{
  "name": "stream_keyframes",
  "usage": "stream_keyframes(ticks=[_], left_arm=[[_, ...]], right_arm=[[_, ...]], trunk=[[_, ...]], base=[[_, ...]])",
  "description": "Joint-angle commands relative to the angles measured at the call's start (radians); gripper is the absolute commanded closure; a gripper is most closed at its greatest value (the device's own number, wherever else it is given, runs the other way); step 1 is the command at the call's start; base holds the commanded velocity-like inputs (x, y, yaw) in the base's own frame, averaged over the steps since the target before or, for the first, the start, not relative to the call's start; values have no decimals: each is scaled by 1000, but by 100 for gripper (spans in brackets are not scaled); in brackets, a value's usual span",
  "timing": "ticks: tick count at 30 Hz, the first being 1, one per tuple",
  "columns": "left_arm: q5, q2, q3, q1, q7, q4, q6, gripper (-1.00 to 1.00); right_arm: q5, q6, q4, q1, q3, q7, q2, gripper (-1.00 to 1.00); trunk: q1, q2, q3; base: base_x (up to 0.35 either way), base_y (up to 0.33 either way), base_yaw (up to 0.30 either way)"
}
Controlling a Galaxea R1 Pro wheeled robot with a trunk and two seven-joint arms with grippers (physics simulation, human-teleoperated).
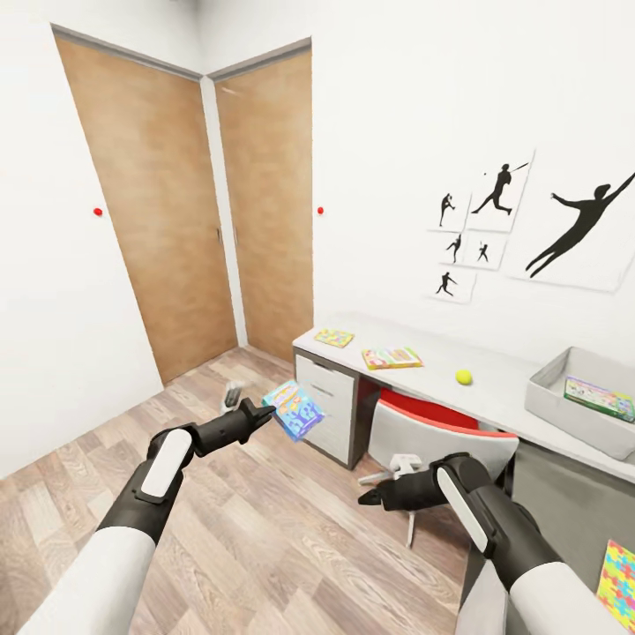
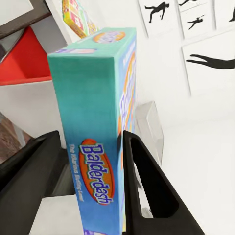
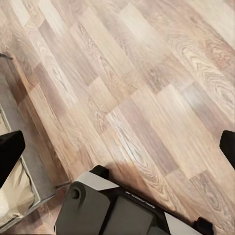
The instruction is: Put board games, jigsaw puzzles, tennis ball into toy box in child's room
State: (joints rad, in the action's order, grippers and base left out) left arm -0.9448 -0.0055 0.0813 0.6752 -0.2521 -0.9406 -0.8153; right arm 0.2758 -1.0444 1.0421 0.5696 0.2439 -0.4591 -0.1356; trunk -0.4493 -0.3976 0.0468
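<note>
Two white-and-black arms reach into the child's room from the head camera. Left gripper (image 1: 265, 411) is clamped on a blue "Balderdash" board game (image 1: 295, 409) — in the left wrist view its black fingers (image 2: 147, 181) press both faces of the box (image 2: 98, 142), held in the air above the wood-plank floor (image 1: 265, 529) in front of the desk. Right gripper (image 1: 369, 498) hangs low and empty near a white chair with a red seat (image 1: 423, 423); in the right wrist view its fingertips (image 3: 10, 152) stand wide apart over bare planks. On the light-grey table (image 1: 503, 388) lie a small jigsaw puzzle (image 1: 334, 337), a yellow-red board game (image 1: 392, 357) and the tennis ball (image 1: 464, 377). Farther right, the grey toy box (image 1: 551, 392) holds a green-edged game (image 1: 600, 397). A second jigsaw puzzle (image 1: 617, 573) lies on the lower wing — below black athlete silhouettes (image 1: 578, 225) on the wall.
</note>
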Motion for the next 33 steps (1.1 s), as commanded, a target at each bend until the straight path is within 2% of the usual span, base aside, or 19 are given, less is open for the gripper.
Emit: stream_keyframes(ticks=[1,24,33], left_arm=[[-4,-1,2,1,-4,0,-6,100],[-5,-1,2,1,-4,0,-7,100],[-6,-1,2,1,-5,-1,-6,100]], right_arm=[[-2,-3,1,1,2,-4,-1,-100],[-2,-3,1,1,2,-4,-1,-100],[-1,-3,1,1,2,-5,-3,-100]], trunk=[[-1,-2,2],[-1,-2,-7],[-1,-2,-9]], base=[[0,0,275],[0,0,276],[79,33,108]])
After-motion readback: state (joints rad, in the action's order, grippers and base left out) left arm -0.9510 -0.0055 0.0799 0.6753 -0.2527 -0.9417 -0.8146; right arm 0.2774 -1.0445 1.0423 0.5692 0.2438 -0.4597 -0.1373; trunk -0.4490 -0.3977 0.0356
